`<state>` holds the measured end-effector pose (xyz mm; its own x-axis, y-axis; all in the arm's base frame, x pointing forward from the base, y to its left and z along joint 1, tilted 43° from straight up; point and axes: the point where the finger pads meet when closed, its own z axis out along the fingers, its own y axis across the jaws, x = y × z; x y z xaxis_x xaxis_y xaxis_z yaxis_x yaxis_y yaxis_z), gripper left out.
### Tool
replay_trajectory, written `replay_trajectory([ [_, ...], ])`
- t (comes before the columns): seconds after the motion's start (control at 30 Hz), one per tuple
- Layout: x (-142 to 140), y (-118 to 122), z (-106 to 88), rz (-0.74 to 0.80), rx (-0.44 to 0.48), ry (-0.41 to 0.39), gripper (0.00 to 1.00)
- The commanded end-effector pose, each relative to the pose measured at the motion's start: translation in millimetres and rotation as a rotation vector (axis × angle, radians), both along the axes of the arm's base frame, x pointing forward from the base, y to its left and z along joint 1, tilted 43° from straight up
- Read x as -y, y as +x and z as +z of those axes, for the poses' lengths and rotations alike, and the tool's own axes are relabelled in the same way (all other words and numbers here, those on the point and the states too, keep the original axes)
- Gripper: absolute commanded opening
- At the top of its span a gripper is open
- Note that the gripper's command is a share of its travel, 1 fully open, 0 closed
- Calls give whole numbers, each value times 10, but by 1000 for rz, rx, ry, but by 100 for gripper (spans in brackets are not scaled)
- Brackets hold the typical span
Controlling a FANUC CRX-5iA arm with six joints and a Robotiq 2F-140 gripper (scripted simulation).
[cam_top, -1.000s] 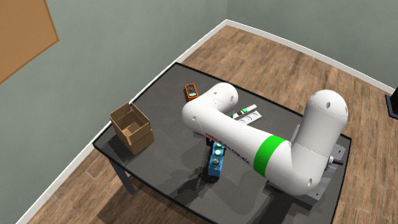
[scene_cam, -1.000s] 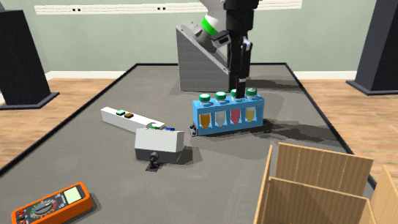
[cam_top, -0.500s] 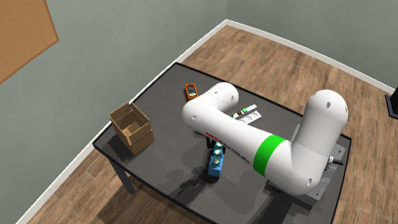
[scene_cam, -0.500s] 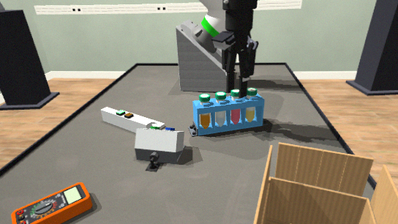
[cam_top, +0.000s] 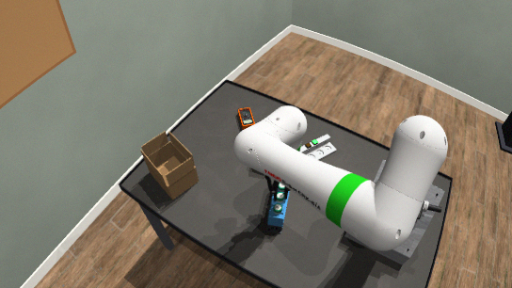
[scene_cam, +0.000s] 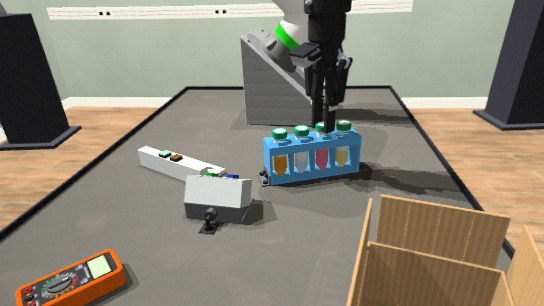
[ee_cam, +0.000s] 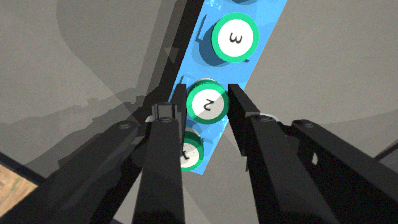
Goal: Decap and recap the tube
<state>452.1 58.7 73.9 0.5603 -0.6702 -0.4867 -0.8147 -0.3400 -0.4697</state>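
Observation:
The blue decapping station (scene_cam: 312, 157) holds four tubes with green-rimmed white caps. In the wrist view the cap of tube 2 (ee_cam: 207, 101) sits on its tube between my two black fingers. The cap of tube 3 (ee_cam: 235, 38) is beyond it, and the cap of tube 1 (ee_cam: 190, 150) is partly hidden behind my left finger. My gripper (ee_cam: 207, 99) points straight down and is shut on the cap of tube 2; it also shows in the exterior view (scene_cam: 325, 120). The white cap tray (scene_cam: 175, 161) carries its two lamps. The key housing (scene_cam: 217, 197) has the green key (scene_cam: 214, 173) and the blue key (scene_cam: 231, 175) on top.
An open cardboard box (scene_cam: 435, 253) stands at the table's near right in the exterior view, and also shows in the top view (cam_top: 169, 165). An orange multimeter (scene_cam: 70, 280) lies at the near left corner. The arm's grey base block (scene_cam: 270, 90) stands behind the station.

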Motion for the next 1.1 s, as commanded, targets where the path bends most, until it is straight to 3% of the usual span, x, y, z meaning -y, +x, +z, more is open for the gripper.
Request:
replay_trajectory([
  [0.0, 7, 4, 4, -38, -32, 6, 30],
  [0.77, 6, 4, 2, -553, -494, 111, 30],
  [0.93, 5, 4, 2, -567, -506, 114, 30],
  [0.97, 0, 6, -5, -567, -506, 114, 41],
  [1.07, -1, 6, -5, -567, -506, 114, 41],
])
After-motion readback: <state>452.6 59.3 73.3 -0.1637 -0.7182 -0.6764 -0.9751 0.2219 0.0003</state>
